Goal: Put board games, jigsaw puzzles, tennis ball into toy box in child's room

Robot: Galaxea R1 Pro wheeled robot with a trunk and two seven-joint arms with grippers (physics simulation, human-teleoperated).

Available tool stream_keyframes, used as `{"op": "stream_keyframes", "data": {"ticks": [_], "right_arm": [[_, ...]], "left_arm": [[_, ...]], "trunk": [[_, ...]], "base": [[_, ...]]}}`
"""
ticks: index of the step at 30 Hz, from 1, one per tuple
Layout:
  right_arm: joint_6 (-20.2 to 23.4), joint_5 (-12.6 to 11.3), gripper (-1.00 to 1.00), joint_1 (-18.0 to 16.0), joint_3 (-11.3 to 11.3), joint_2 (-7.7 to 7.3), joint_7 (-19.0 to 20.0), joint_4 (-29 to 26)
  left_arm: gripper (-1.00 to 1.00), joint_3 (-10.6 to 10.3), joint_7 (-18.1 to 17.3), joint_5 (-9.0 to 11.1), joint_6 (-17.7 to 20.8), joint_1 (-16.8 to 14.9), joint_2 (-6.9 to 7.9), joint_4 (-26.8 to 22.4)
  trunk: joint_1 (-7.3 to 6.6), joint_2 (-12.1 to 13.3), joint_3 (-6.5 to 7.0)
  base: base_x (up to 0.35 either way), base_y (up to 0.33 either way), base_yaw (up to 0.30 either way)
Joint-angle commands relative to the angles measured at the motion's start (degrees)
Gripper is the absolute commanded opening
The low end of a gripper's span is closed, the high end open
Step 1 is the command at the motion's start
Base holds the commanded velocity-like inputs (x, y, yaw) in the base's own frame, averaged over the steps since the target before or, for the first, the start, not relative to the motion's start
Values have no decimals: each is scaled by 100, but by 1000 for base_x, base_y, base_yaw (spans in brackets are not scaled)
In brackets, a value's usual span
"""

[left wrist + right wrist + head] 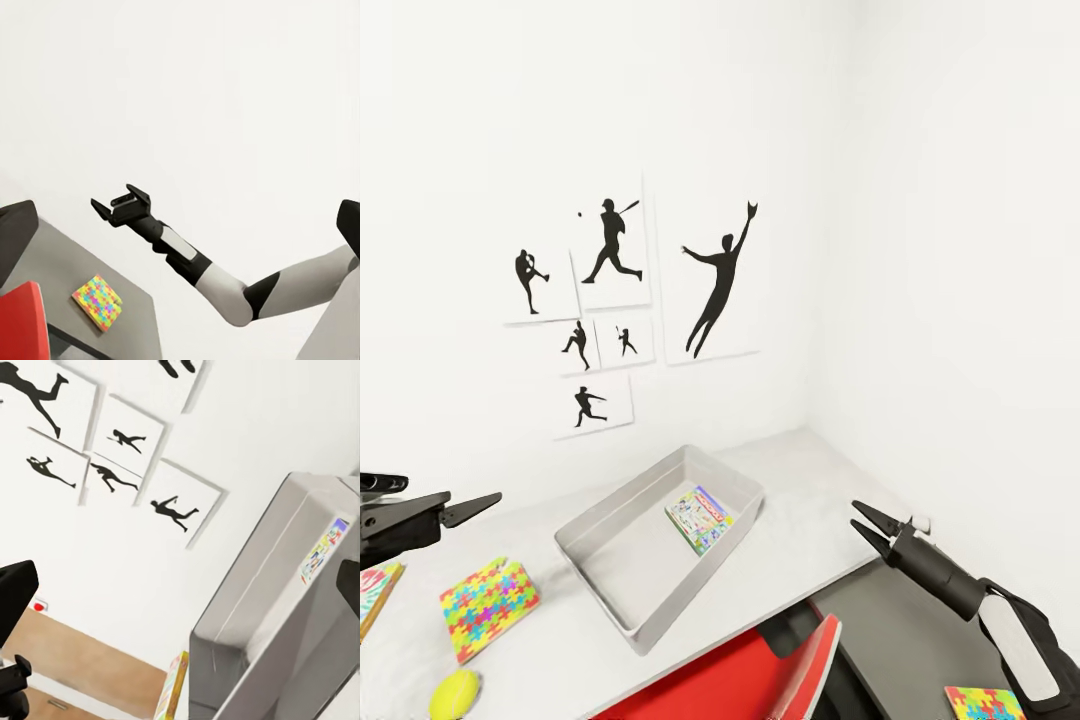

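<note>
The light grey toy box (pixel 622 560) (pixel 255 615) sits on the white-grey table (pixel 810 480). One printed board game (pixel 700 518) (pixel 322 551) lies flat inside it. A jigsaw puzzle (pixel 488 605) lies on the table left of the box, with the tennis ball (pixel 455 693) in front of it. A second jigsaw puzzle (pixel 985 703) (pixel 97 302) lies on a lower dark grey surface at the right. My left gripper (pixel 445 492) is open and empty, above the table's left end. My right gripper (pixel 857 518) (pixel 116 199) is open and empty, just right of the box.
A red chair (pixel 760 670) stands under the table's front edge. The corner of another colourful flat box (pixel 375 590) shows at the far left edge. Black baseball silhouette pictures (pixel 610 300) hang on the white wall behind the table.
</note>
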Motion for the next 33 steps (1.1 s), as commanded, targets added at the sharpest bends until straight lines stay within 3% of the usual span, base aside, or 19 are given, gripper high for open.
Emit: {"op": "stream_keyframes", "data": {"ticks": [1,8,33], "right_arm": [[18,-24,100,-2,-1,0,1,3],[-16,-25,100,-2,8,1,17,19],[-19,-24,100,-2,10,1,-11,14]], "left_arm": [[100,-3,-11,12,60,-1,9,1],[100,-6,-13,10,60,-1,21,1],[100,-49,-4,-6,60,-1,16,-3]], "trunk": [[1,-5,-3],[1,-5,-3],[1,-5,8]], "base": [[-158,0,-1],[-145,0,0],[-5,0,-47]]}}
